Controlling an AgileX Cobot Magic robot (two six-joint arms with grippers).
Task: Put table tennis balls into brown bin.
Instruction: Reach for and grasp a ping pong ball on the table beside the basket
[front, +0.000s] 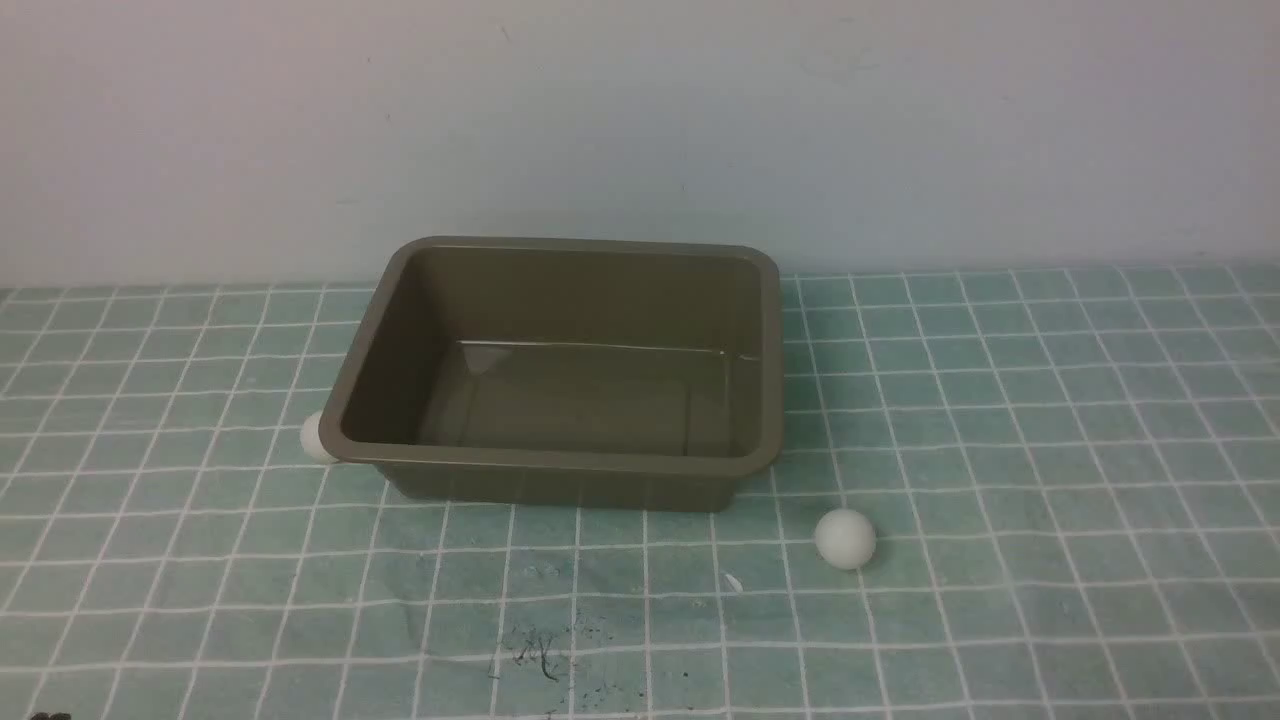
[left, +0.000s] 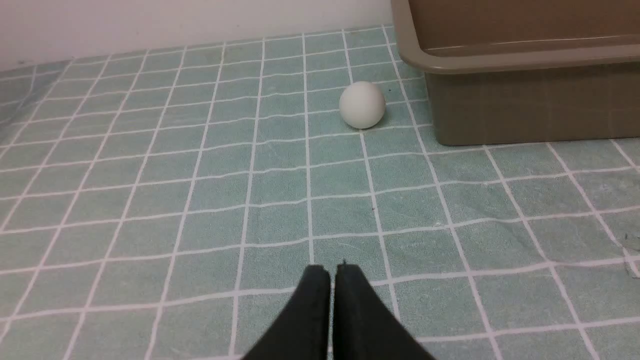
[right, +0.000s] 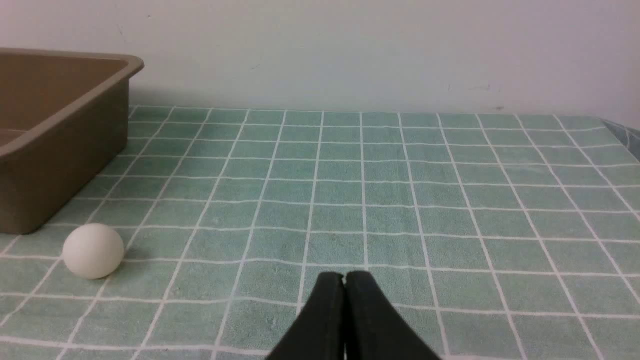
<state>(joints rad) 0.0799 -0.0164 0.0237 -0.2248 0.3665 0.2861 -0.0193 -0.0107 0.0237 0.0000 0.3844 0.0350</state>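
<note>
**On the tabletop (front: 1000, 420), both balls (front: 845, 539) outside the bin (front: 560, 462)**

Matte white and plain, one ball sits just beside the bin's near left corner, partly hidden by the rim. The other lies near the near right corner, apart from it. The bin is olive-brown and rectangular, with rounded corners, a rolled rim and a bare glossy floor. Left claw (left: 332, 272) and right claw (right: 345, 276) both have their tips pressed together, gripping nothing.

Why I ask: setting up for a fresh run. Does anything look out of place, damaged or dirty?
Nothing is damaged or tipped. The checked tablecloth has dark scribbly marks and a small white fleck on the robot's side of the brown bin. One table tennis ball sits half hidden behind that bin's left near corner.
</note>
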